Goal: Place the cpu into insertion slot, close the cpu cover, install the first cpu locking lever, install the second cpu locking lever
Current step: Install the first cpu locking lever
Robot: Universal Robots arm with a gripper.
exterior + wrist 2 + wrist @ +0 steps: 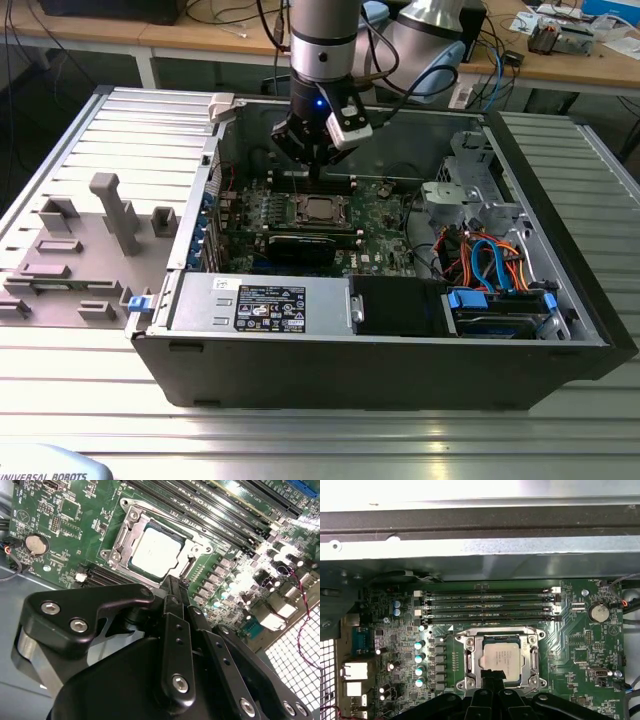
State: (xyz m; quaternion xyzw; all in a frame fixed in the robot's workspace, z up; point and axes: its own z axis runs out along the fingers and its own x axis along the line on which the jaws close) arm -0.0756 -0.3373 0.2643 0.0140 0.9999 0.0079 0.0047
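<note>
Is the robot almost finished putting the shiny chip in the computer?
Partly. The cpu already sits in the insertion slot, and the cpu cover looks folded down around it. The gripper hovers at the socket's edge, holding nothing I can see. Whether either locking lever is latched, I cannot tell.

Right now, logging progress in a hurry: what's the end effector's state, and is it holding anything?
End effector: shut, holding nothing; its tips sit at the edge of the cpu, which lies in the insertion slot.

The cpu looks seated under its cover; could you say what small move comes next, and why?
Probably ease straight down: the square silver-grey cpu lies seated, the thin silver metal cover flat over it, and the black end effector is poised at its edge.
</note>
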